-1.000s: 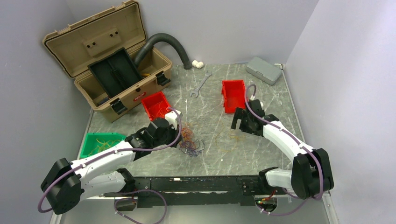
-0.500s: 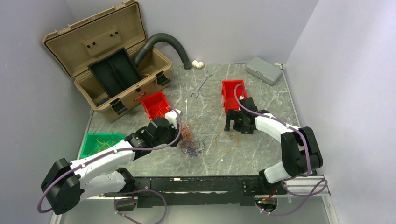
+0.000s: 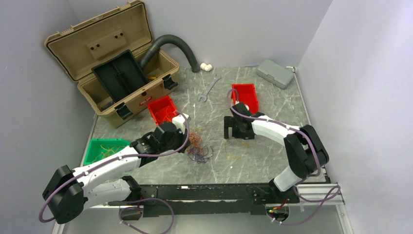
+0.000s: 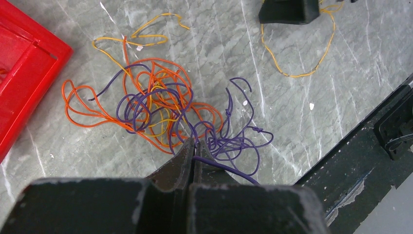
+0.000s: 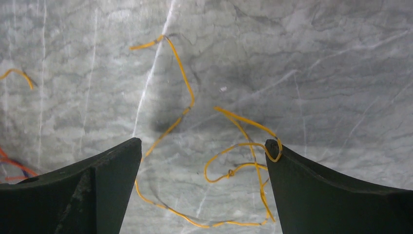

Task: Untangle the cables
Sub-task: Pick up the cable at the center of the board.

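The cables (image 4: 165,112) lie as a small tangle of thin orange, yellow and purple wires on the marble table; in the top view the tangle (image 3: 198,146) sits just right of my left wrist. My left gripper (image 4: 195,142) is shut at the tangle's near edge, pinching a purple wire (image 4: 229,169) that trails off to the right. A separate loose yellow wire (image 5: 234,161) lies looped on the table. My right gripper (image 5: 202,146) is open and hovers low over it, one loop touching the right fingertip (image 5: 275,148). In the top view the right gripper (image 3: 233,130) is right of the tangle.
An open tan toolbox (image 3: 112,63) with a grey hose (image 3: 175,46) stands at back left. Red bins (image 3: 163,109) (image 3: 244,97), a green bin (image 3: 104,148), a wrench (image 3: 208,88) and a grey case (image 3: 275,73) sit around. A black rail (image 3: 209,195) runs along the front.
My right arm has swung left, bringing its open gripper from the right side over the loose yellow wire, closer to the tangle. The left arm has not moved.
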You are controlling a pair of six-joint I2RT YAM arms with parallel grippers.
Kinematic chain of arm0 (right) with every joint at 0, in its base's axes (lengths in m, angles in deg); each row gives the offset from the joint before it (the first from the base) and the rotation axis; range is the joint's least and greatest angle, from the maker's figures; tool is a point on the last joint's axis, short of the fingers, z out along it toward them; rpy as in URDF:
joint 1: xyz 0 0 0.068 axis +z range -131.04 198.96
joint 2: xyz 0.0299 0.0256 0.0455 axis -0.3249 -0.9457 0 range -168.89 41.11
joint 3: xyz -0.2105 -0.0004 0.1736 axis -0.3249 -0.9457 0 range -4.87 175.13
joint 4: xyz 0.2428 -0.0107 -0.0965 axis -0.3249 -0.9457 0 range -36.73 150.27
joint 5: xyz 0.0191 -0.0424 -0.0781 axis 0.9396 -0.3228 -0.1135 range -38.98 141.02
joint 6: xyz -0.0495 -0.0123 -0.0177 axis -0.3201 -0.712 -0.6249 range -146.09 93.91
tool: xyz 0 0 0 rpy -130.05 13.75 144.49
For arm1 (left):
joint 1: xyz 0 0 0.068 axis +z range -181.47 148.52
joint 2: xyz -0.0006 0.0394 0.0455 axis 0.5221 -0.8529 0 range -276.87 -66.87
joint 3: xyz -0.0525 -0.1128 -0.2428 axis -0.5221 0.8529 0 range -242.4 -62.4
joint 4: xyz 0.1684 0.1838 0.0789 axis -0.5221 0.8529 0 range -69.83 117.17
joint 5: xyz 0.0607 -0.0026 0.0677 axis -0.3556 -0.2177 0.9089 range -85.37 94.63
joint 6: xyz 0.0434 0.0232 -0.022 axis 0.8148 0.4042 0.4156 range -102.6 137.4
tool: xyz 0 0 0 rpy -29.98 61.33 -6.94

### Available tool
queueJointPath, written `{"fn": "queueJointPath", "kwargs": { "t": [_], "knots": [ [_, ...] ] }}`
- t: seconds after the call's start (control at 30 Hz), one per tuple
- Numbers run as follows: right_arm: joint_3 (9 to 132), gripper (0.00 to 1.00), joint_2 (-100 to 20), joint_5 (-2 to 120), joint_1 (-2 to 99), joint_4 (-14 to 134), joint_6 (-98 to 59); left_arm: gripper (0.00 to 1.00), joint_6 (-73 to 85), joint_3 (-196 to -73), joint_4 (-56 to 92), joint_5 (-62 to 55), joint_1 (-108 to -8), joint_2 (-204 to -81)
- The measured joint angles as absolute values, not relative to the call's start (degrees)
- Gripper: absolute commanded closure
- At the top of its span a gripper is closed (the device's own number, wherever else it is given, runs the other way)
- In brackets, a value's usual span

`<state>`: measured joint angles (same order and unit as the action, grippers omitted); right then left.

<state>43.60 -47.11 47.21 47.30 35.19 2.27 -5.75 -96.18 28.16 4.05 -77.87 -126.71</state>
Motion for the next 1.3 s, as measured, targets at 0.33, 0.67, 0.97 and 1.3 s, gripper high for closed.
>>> {"fn": "queueJointPath", "kwargs": {
  "t": [0.33, 0.67, 0.97, 1.3],
  "knots": [
    [49.11, 0.00, -54.04, 37.40, 52.74, 31.56, 9.11, 1.00, -5.75, -96.18, 28.21, 4.05, -77.87, -126.68],
    [47.76, 0.33, -53.10, 36.06, 53.94, 31.91, 12.39, 1.00, -5.62, -96.18, 28.27, 4.94, -77.87, -125.57],
    [47.36, 1.00, -52.66, 35.89, 53.97, 31.65, 11.76, 1.00, -5.60, -96.16, 28.29, 5.05, -77.87, -125.50],
    [47.91, 1.00, -46.43, 34.49, 53.94, 27.03, 7.82, 1.00, -5.60, -96.18, 28.67, 5.54, -77.87, -125.53]
  ]
}}
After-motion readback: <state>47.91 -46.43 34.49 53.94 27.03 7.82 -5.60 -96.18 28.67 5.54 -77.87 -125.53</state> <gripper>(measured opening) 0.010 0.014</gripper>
